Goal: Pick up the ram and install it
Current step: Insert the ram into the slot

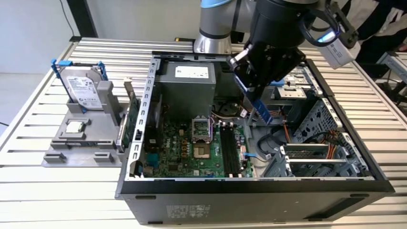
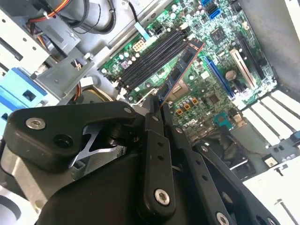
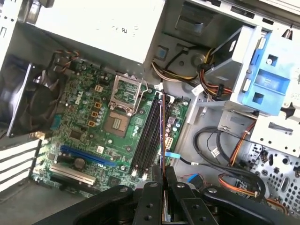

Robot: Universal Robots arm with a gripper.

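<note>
A slatted metal counter (image 1: 64, 191) carries an open computer case (image 1: 254, 183) lying on its side, from the middle of the counter towards its near edge in the exterior view.

The ram (image 2: 180, 70) is inside the case opening, held above the motherboard (image 1: 184, 148) and not seated. It hangs edge-on, and in the first wrist view the ram (image 3: 162, 136) runs almost parallel to the row of black memory slots (image 3: 150, 131). I cannot tell which slot it lies over. The fingers (image 2: 152, 140) are clamped near the middle of the stick, and one end reaches out towards the board.

Next to the slots sits the bare processor socket (image 3: 117, 119), with bundled cables (image 3: 220, 150) on the slots' other side. A hard drive (image 1: 83, 88) stands in a grey holder (image 1: 76, 143) near the counter's edge at the exterior view's left.

As I judge it, the step in hand is lining the stick up with a slot. Done well, its long edge stays parallel to the slot and directly above it, with the stick upright and not leaning. The end latches should be confirmed open and the notch matched. Though the grip is near the middle, either end may dip, so any pressure should be even and straight down, clear of the cables.
</note>
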